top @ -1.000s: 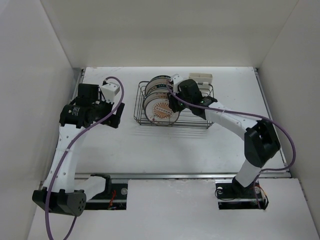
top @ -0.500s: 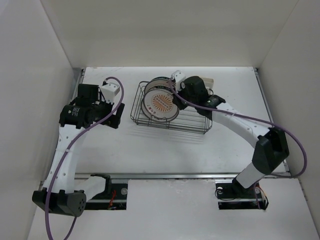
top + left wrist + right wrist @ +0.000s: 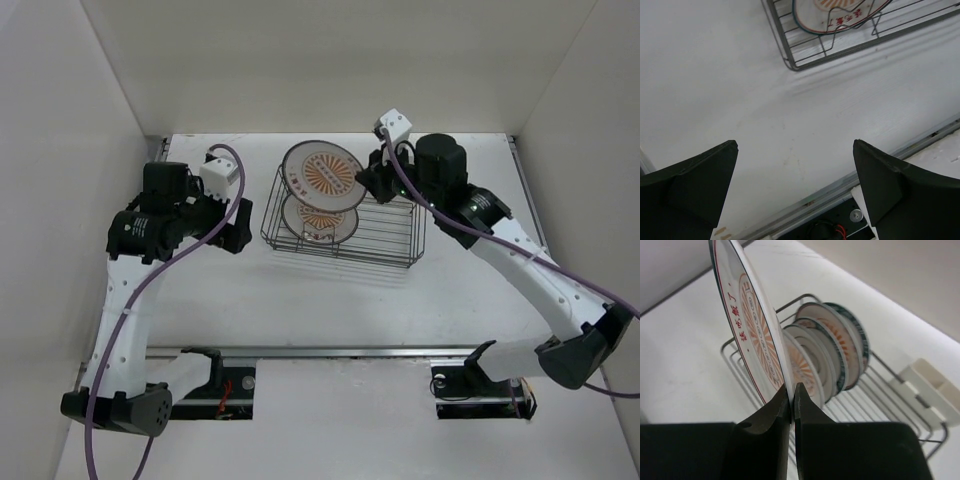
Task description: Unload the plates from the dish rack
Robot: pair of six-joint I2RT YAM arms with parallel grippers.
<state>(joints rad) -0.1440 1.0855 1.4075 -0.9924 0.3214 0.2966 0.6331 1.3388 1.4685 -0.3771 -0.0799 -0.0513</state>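
A sunburst plate (image 3: 322,172) was held clear above the dish rack (image 3: 340,256), over its 11 o'clock part. It was pinched at the rim by the right gripper (image 3: 372,180), placed at 3 o'clock of the plate. In the right wrist view the two dark fingers (image 3: 765,425) were seen closed on the thin edge, probably because plates standing between prongs offer only their rims. The plate was round, glossy and white, with orange rays and a thin dark rim. Several other plates (image 3: 832,352) were standing upright in a row in the dark wire rack, some with a teal band. The left gripper (image 3: 238,225) was positioned at 9 o'clock of the rack, its jaws wide apart and holding nothing, perhaps to receive the plate.
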